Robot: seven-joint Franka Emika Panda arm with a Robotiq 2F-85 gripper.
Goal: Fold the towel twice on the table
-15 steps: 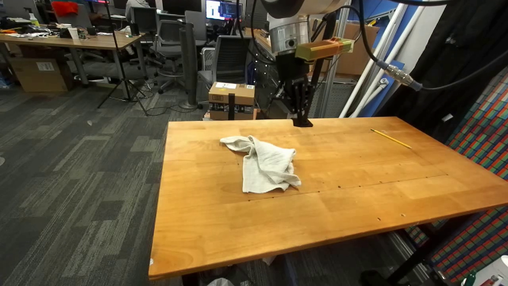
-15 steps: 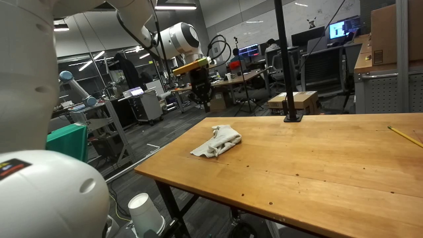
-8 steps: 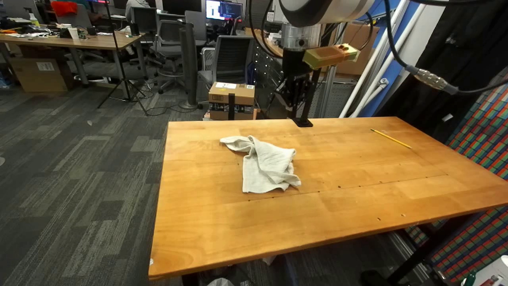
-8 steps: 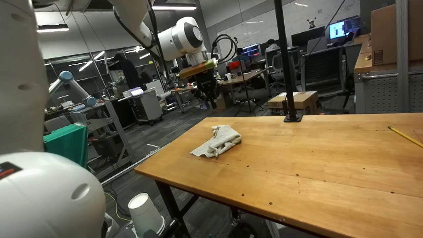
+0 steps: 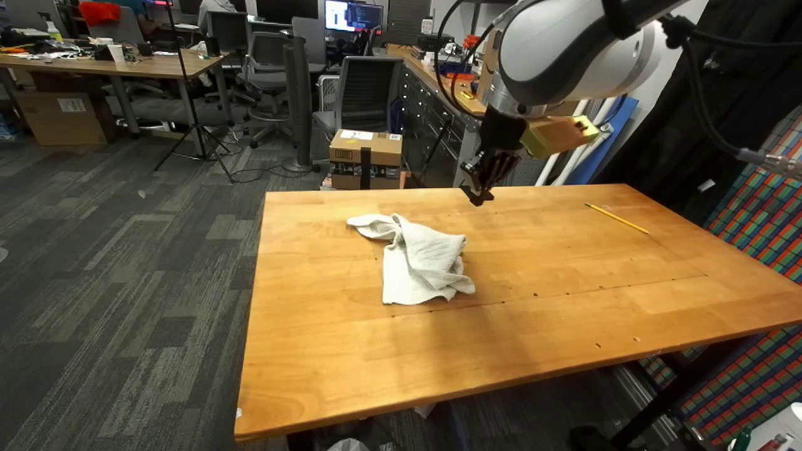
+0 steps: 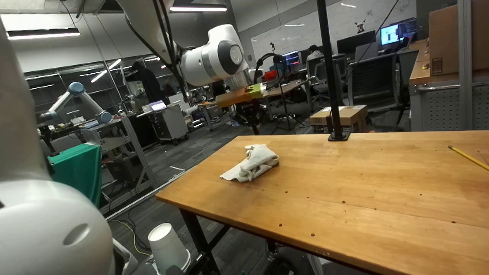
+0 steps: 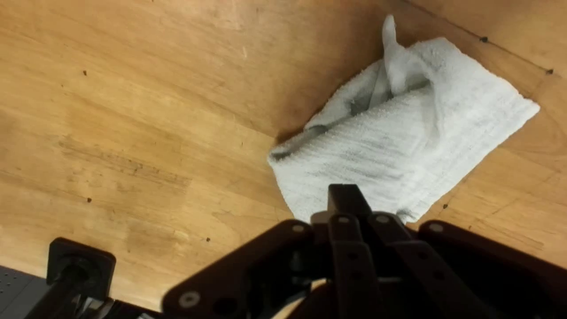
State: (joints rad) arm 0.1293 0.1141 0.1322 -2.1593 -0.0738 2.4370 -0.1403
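The towel (image 5: 426, 263) lies rumpled on the table (image 5: 351, 369), toward the left part of the tabletop in both exterior views. In an exterior view a twisted end points to the upper left of the frame, and a flatter flap spreads below it, partly covered by a folded layer. In the wrist view the towel takes up much of the right half, with a narrow corner poking toward the top and a fold gaping along its upper left side. The gripper (image 7: 350, 195) hangs apart from the towel, its jaws pressed together; in the wrist view they overlap the towel's lower edge, below and right of centre. The arm (image 6: 214, 61) comes in from the upper left of an exterior view, a yellow and orange block (image 6: 240, 95) on its wrist. A black post (image 6: 331, 76) stands at the table's far edge there, and its foot shows at the lower left of the wrist view. A pencil (image 5: 617, 218) lies slantwise on the table, well apart from the towel, toward the right in both exterior views. A carton (image 5: 366, 160) sits beyond the far edge.
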